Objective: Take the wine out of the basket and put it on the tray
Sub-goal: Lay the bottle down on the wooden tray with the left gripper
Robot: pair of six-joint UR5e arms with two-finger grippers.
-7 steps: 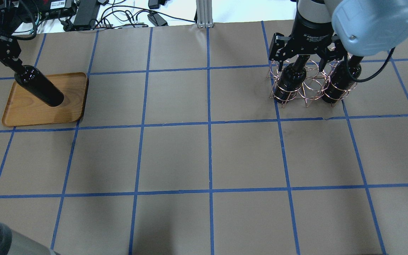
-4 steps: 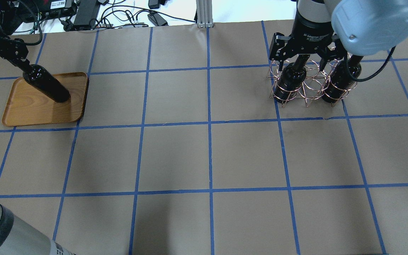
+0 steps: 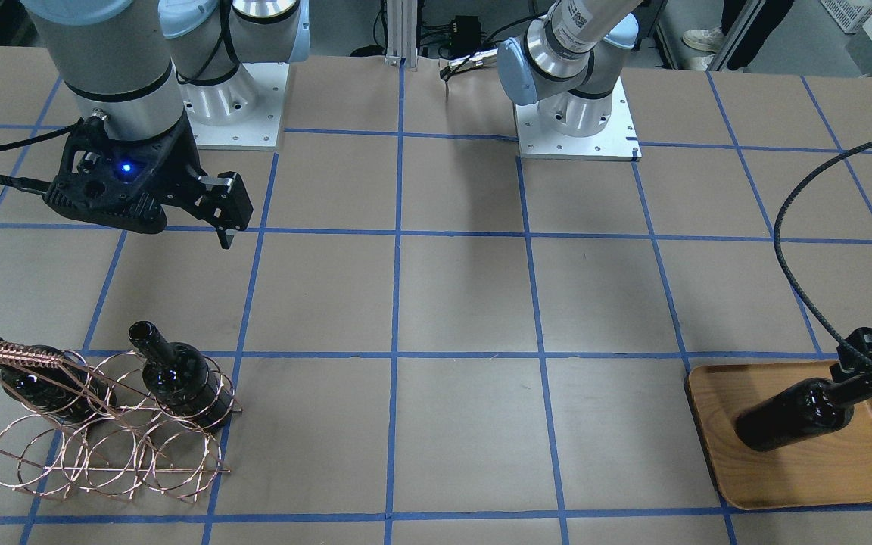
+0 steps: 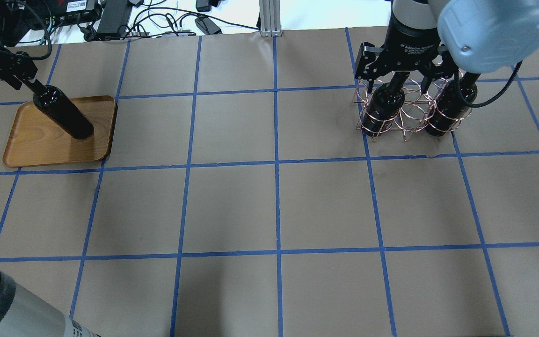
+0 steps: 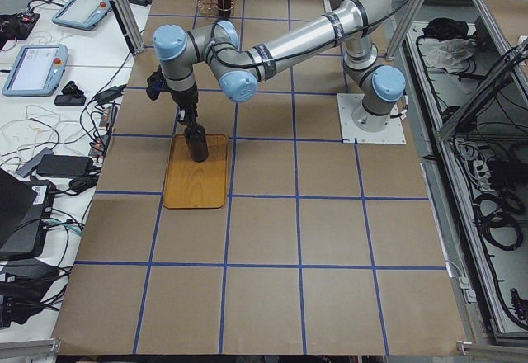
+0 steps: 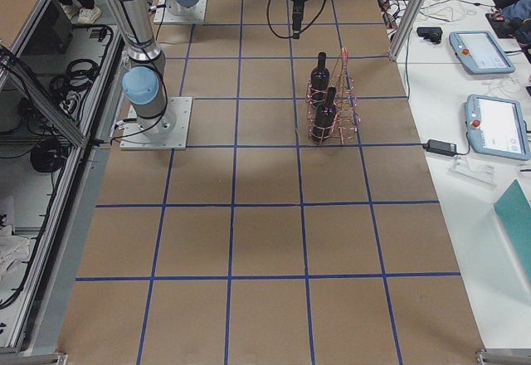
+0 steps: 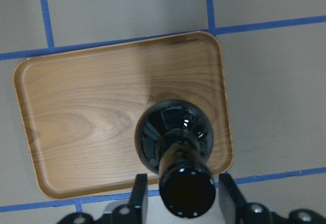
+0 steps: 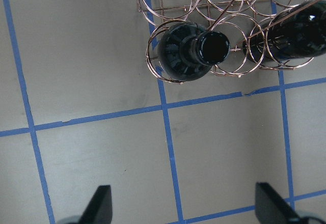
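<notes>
- The wine (image 4: 63, 114) stands upright over the tray (image 4: 40, 147). Its base is close to the rim that faces the table's middle. I cannot tell whether the base touches the wood.
- The left gripper (image 7: 186, 196) points straight down from above, with its fingers (image 7: 139, 191) just opening on either side of the bottle's neck.
- The left arm reaches out long from its base and bends at the elbow, so the wrist hangs vertical above the tray.
- The tray lies near the table's end on the robot's left, apart from the edge.
- The basket (image 3: 114, 435) sits well apart at the other end. Two more bottles (image 3: 179, 375) stand in its end loops.
- The right gripper (image 4: 398, 82) hovers above the basket, pointing down. Its fingers are spread wide and touch nothing.
- The brown table (image 4: 274, 206), gridded with blue tape, runs broad between tray and basket.
</notes>
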